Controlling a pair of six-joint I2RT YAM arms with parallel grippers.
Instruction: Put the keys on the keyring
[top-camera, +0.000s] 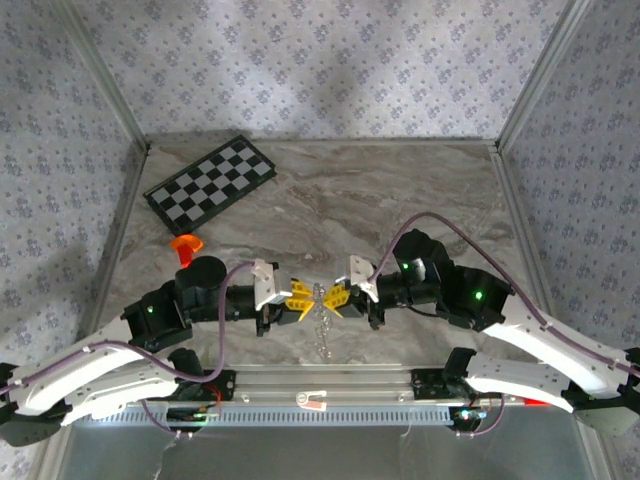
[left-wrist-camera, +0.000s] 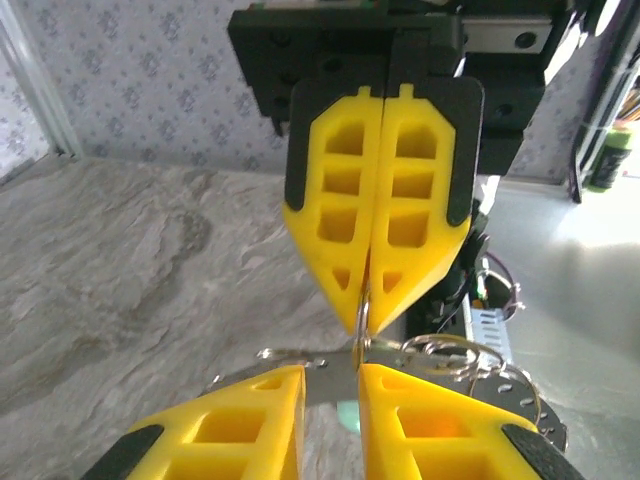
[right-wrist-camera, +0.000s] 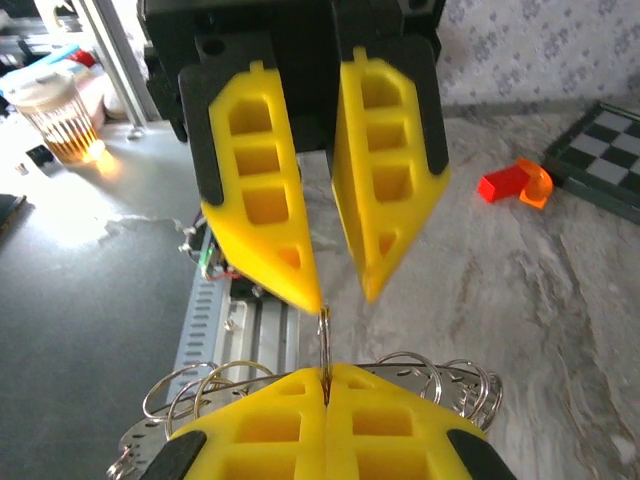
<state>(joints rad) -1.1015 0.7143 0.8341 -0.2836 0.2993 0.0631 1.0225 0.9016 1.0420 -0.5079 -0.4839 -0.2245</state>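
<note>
Your right gripper (right-wrist-camera: 325, 372) is pressed together and pinches the thin wire of the keyring (top-camera: 322, 322). In the right wrist view the wire stands upright out of the seam between its two yellow fingers. Your left gripper (right-wrist-camera: 340, 298) faces it head-on with its fingers a little spread. One fingertip sits right at the top end of that wire, and you cannot tell whether it touches.

From above, both grippers meet tip to tip over the near middle of the tabletop (top-camera: 400, 200), just ahead of the arm bases. The keyring hangs down between them, and its fringe of small silver pieces trails toward the near edge. In the wrist views the silver loops and keys bunch up on either side of the pinched wire, lifted off the marble surface.

In the left wrist view a flat silver piece lies across the gap between the left fingers. A small green speck (left-wrist-camera: 346, 415) shows low in that gap, and you cannot tell what it is.

Well apart from the grippers, a checkerboard (top-camera: 210, 183) lies at the far left of the tabletop. An orange piece (top-camera: 186, 243) rests just in front of it, near the left arm.
</note>
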